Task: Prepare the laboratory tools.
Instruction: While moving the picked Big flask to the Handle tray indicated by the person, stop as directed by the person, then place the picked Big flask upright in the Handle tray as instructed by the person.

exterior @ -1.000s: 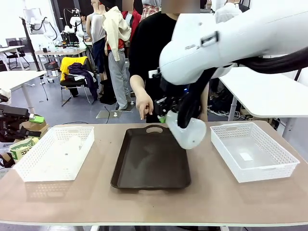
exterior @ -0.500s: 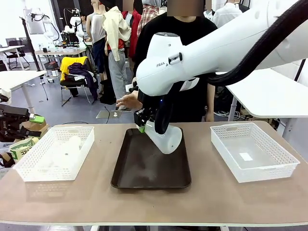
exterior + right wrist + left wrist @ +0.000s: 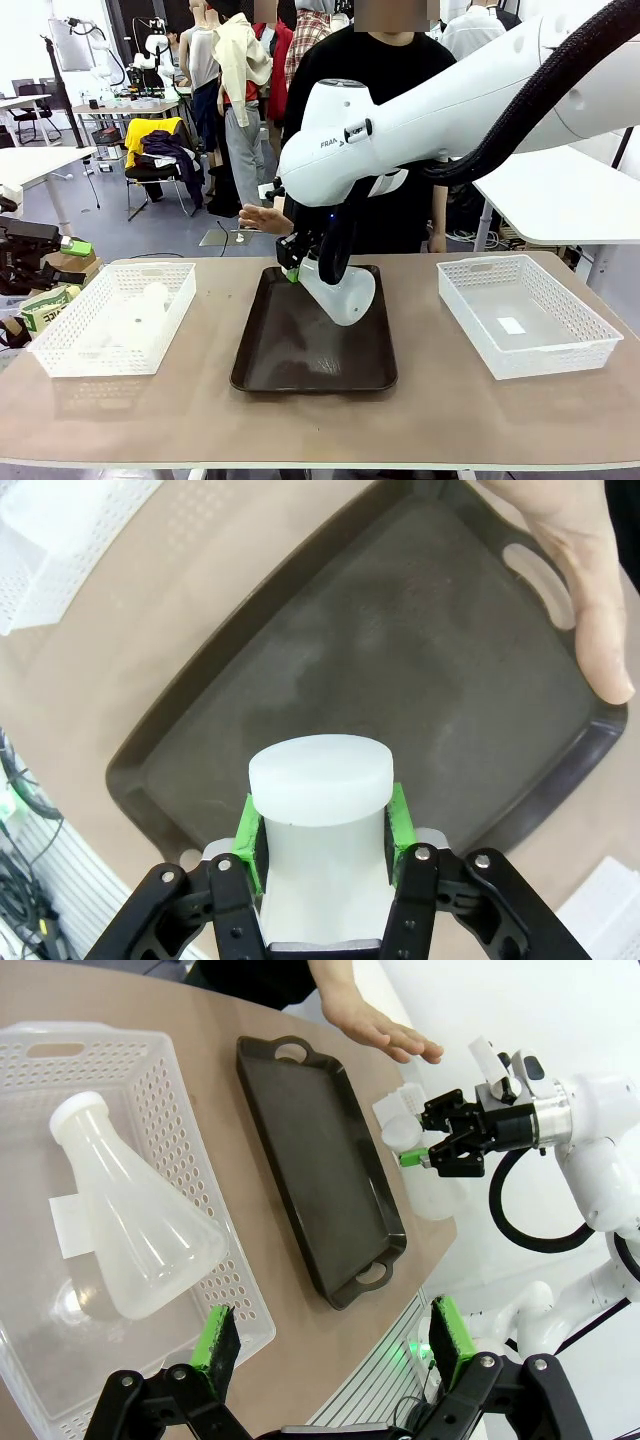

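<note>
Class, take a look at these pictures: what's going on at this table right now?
The robot's right gripper is shut on the neck of a translucent frosted-white conical flask, holding it tilted over the dark brown rectangular tray. A second flask of the same kind lies on its side in a white mesh plastic basket, with the open left gripper above it. A person's hand is held out flat near the tray's far handle.

Noting frosted, translucent white plastic, smooth and matt, on the flask (image 3: pixel 318 780) pinched in the right claw (image 3: pixel 320 830). Seeing rubbery green pads (image 3: pixel 252 840) on black matt fingers (image 3: pixel 185 910). Recording a dark brown tray (image 3: pixel 400 660) beneath that claw, smooth with dull sheen. Logging white mesh plastic on the basket (image 3: pixel 215 1160) ahead of the left claw (image 3: pixel 335 1335), second flask (image 3: pixel 130 1230) inside equally frosted. Registering matt wood-look tabletop (image 3: pixel 480 420).
</note>
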`<state>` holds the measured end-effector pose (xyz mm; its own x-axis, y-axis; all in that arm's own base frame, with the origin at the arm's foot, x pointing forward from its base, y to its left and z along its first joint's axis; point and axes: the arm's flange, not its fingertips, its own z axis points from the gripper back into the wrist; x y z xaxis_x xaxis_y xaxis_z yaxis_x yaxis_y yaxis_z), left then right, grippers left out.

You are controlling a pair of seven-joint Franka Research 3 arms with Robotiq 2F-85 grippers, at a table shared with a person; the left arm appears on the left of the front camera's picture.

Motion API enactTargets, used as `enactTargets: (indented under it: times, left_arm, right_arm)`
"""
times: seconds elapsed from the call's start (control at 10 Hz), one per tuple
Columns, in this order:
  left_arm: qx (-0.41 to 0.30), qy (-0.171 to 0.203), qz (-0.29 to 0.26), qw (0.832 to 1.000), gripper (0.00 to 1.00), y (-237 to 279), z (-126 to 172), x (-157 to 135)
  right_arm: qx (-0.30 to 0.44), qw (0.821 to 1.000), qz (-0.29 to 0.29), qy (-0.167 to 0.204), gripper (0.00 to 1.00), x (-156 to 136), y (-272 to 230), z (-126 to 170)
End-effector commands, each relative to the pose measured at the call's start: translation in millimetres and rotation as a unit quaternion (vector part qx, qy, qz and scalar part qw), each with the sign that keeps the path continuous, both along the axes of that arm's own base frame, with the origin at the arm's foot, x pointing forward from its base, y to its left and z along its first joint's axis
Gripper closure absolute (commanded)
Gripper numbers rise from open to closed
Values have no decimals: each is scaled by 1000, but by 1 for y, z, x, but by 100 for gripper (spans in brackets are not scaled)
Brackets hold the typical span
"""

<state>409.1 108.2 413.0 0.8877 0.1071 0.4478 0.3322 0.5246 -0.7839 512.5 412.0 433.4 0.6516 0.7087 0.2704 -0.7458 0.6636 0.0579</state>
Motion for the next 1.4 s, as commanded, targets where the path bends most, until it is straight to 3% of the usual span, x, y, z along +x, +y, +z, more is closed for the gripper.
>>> enactTargets:
  times: [0.0, 1.3]
  left_arm:
    - [-7, -7, -1, 1000, 0, 1, 1, -1]
    - [-7, -7, -1, 1000, 0, 1, 1, -1]
  right_arm:
    - [0, 1000, 3, 1, 100, -2, 2, -1]
    - [0, 1000, 3, 1, 100, -2, 2, -1]
